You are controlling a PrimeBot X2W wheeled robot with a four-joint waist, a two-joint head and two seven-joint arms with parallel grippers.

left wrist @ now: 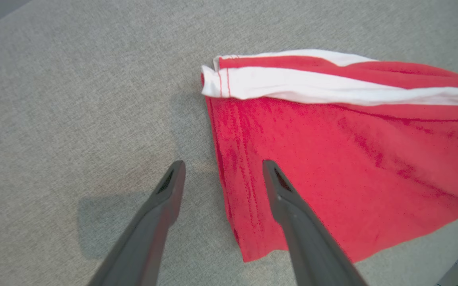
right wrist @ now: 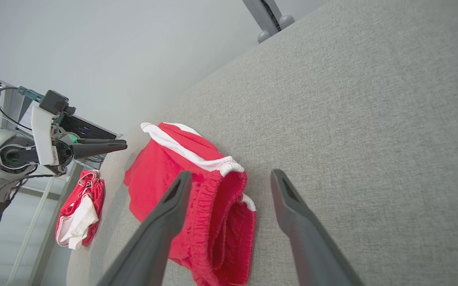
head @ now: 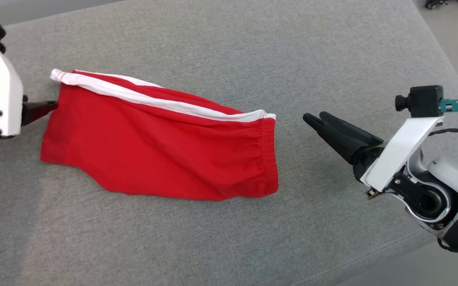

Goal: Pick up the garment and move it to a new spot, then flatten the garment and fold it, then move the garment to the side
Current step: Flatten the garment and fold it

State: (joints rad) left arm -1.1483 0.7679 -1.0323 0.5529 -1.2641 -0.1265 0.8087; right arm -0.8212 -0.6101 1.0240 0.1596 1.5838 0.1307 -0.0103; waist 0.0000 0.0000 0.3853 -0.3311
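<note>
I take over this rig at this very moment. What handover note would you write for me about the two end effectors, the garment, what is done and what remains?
Left end effector: open, empty, at the hem edge of the red shorts.
Right end effector: open, empty, pointing at the elastic waistband, apart from it.
Shorts: lying on the grey cushion, mostly flat with a few wrinkles, white stripe along the far edge.
Done: shorts laid out; they appear folded leg over leg.
Left: probably one more fold, then moving the shorts to the side.
</note>
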